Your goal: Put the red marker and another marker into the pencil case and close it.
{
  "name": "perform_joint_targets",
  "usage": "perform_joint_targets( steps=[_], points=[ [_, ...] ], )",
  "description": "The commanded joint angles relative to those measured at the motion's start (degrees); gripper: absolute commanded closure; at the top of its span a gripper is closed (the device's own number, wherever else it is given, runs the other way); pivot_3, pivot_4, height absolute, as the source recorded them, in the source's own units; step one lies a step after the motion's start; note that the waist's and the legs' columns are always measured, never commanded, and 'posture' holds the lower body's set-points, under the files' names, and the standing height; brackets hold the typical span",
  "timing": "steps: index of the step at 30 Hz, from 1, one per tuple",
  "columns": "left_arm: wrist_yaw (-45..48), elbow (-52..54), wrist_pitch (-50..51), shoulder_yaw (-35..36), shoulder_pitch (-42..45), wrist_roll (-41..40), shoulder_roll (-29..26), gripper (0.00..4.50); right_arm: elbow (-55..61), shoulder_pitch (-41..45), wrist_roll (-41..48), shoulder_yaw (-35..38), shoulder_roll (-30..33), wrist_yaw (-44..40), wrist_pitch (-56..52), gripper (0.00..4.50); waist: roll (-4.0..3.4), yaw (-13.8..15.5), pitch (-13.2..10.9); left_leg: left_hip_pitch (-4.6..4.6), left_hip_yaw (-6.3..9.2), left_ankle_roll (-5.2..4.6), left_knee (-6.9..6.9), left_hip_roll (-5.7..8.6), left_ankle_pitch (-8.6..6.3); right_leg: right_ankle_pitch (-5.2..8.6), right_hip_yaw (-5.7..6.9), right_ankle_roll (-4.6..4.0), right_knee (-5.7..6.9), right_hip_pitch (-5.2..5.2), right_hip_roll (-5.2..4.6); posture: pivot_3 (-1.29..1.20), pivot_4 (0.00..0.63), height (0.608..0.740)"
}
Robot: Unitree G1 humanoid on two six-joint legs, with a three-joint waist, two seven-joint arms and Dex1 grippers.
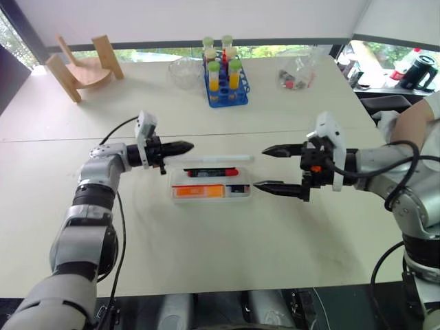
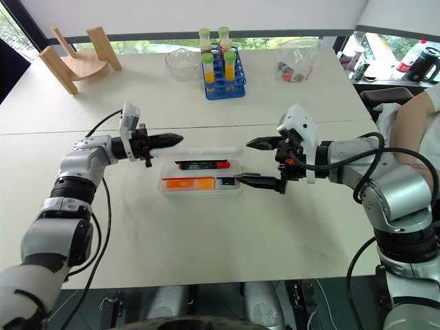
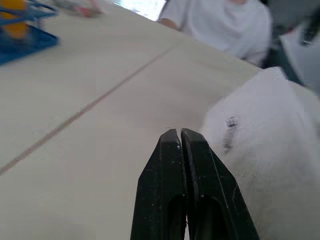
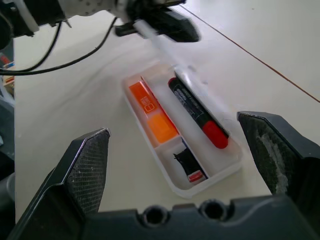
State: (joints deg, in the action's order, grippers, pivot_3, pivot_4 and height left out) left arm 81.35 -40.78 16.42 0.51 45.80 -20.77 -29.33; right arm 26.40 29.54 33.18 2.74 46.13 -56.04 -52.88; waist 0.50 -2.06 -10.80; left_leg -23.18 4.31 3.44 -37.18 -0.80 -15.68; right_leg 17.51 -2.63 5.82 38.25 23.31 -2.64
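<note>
Markers, red marker [image 1: 211, 172] and orange marker [image 1: 199, 192], lie in the open pencil case [image 1: 210, 196]; left end effector [image 1: 180, 147] pressed together, right end effector [image 1: 275, 168] spread.

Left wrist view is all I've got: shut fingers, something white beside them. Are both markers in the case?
Observer: Yes. The red marker and the orange marker both lie in the pencil case tray.
Operator: Is the lid down?
Observer: No. The lid stands open along the far edge, with the left hand by its left end.
Operator: And the right hand?
Observer: The right hand is open, by the case's right end.
</note>
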Motion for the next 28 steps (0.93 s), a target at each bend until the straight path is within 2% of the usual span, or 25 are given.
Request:
perform_joint_targets(
  steps=[1,4,8,10,12,14,16,20,24,28],
  points=[
    [4.3,9.5,3.3,-3.9,-4.7,0.7,-2.3,4.43,3.0,-0.1,2.0,2.2,1.0,1.2,-0.1,0.00,0.00,-0.4,0.0,0.00,0.01,0.00,0.00,0.00,0.00,0.00,0.00,0.00,0.01,-0.01,0.00,0.00,0.150,0.740],
    [2.5,13.8,1.6,-8.0,-8.8,4.5,-2.2,4.43,2.8,-0.2,1.9,1.9,1.3,2.0,0.4,0.00,0.00,-0.3,0.0,0.02,0.04,0.04,-0.06,0.00,0.03,0.00,0.01,0.00,0.07,-0.04,-0.02,0.00,0.150,0.740],
    [-2.6,14.0,-3.7,-14.7,-12.5,13.4,-2.6,4.43,2.2,0.3,1.7,1.3,1.5,2.8,0.7,0.00,-0.05,0.2,0.1,0.16,0.08,0.05,-0.16,0.01,0.03,-0.01,0.05,0.02,0.10,-0.25,-0.03,0.00,0.150,0.740],
    [-5.3,12.8,-5.3,-16.6,-13.3,16.9,-3.2,4.43,2.0,0.5,1.7,1.0,1.6,2.9,0.9,0.00,-0.17,0.7,0.2,0.73,0.05,0.04,-0.02,0.04,0.03,-0.01,0.03,0.02,-0.03,-0.80,-0.05,0.00,0.150,0.740],
    [-6.0,13.6,-4.7,-15.8,-14.0,16.1,-3.8,4.43,1.7,0.7,1.7,0.7,1.6,2.9,1.1,0.00,-0.35,1.0,0.5,1.15,0.02,0.01,0.03,0.03,0.00,0.00,0.02,0.02,-0.11,-1.23,-0.04,0.00,0.150,0.740],
    [-5.9,18.3,-0.1,-12.0,-15.1,10.7,-4.5,4.43,1.5,0.8,1.7,0.4,1.8,2.6,1.3,0.00,-0.36,0.8,0.5,1.55,0.02,0.00,0.06,0.01,0.00,0.01,0.01,0.01,-0.12,-1.60,-0.02,0.00,0.150,0.740],
    [-5.5,27.1,9.4,-6.4,-16.9,2.1,-6.0,4.43,1.0,0.8,1.6,0.1,2.1,2.1,1.7,0.00,-0.35,0.2,0.5,1.89,0.00,-0.02,0.13,-0.05,-0.02,0.03,-0.01,0.00,-0.16,-1.90,0.03,0.00,0.150,0.740],
    [-9.1,43.4,20.3,3.9,-22.9,-8.0,-11.1,4.43,0.2,-0.1,1.4,-0.3,3.0,1.2,2.6,0.00,-0.24,-0.5,0.4,1.58,0.09,-0.02,0.19,-0.12,-0.02,0.03,-0.02,0.00,-0.10,-1.56,0.08,0.00,0.150,0.740],
    [-15.8,56.7,30.4,15.9,-29.9,-16.7,-15.3,4.43,-1.1,-2.6,0.5,-1.1,4.6,-0.3,3.9,0.00,-0.25,-0.2,0.4,0.75,0.36,-0.01,0.09,-0.13,-0.01,0.02,0.04,0.00,-0.06,-0.79,0.01,0.00,0.150,0.740],
    [-21.0,66.3,36.7,25.8,-38.6,-22.6,-17.5,4.43,-2.3,-4.9,0.3,-1.3,5.7,-1.4,4.9,0.00,-0.26,0.0,0.4,0.73,0.29,-0.01,0.11,0.00,-0.01,0.03,0.02,0.03,-0.16,-0.81,-0.18,0.00,0.150,0.740]
  ],
)
